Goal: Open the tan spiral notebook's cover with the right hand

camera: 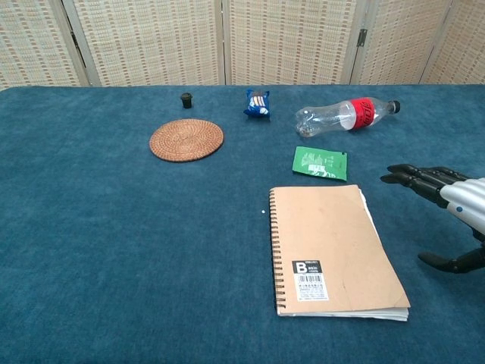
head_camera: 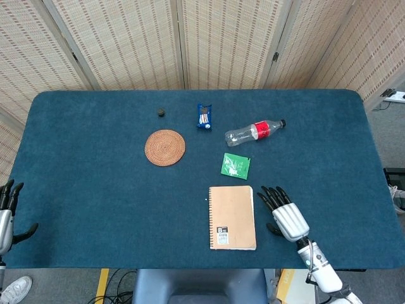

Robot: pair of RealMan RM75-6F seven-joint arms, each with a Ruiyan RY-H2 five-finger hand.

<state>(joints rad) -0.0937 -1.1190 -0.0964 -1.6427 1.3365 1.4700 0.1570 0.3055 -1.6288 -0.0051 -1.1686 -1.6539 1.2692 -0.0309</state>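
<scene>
The left hand [head_camera: 5, 218] sits at the counter's [head_camera: 95, 190] left edge near the front corner, fingers spread, holding nothing. The tan notebook [head_camera: 232, 217] lies closed and flat near the front edge, slightly right of centre, spiral binding on its left side. The right hand [head_camera: 283, 212] is just beside the notebook's right edge, not touching it, palm down, fingers spread and pointing toward the far edge, holding nothing.

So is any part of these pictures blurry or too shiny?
Head view: even light, sharp, no glare on the notebook. Chest view: also sharp; the bottle shows only faint shine, and the right hand is cut off at the edge, not blurred.
</scene>
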